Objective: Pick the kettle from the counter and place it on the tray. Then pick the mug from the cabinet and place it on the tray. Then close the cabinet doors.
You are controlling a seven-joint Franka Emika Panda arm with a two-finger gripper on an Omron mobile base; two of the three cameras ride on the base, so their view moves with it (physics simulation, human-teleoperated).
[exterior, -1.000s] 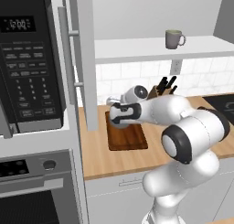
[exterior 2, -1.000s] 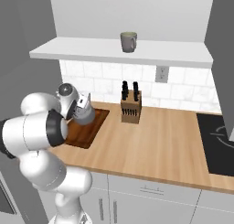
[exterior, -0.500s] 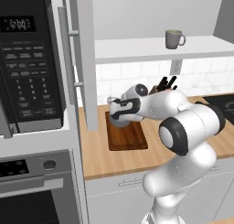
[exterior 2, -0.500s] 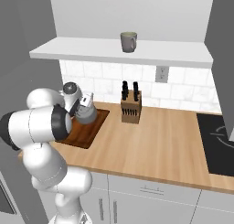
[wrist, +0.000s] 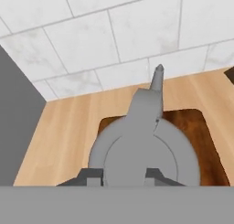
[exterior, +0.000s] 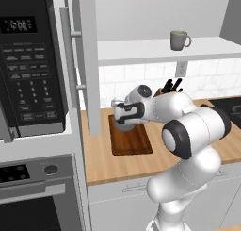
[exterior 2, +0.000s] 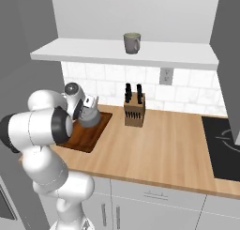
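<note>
1. Kettle sits over the far end of the dark tray, near the tiled backsplash; whether its base rests fully on the wood cannot be told, though its bottom edge shows below the hand in both base views.
2. Gripper is directly above the kettle. In the hand view the two tips flank the arched handle at the bottom edge; they still grip it.
3. Judged step: holding the kettle on the tray, first part of the task.
4. To let go well: open fully before lifting, then rise straight up along the handle so neither finger catches the arch and tips the kettle. The spout points toward the backsplash; no sideways motion until clear.
5. Mug stands on the cabinet shelf, well above and to the right of the tray.
6. Cabinet door stands open beside the microwave; knife block stands near the tray on the counter, so the retreat should stay high.
</note>
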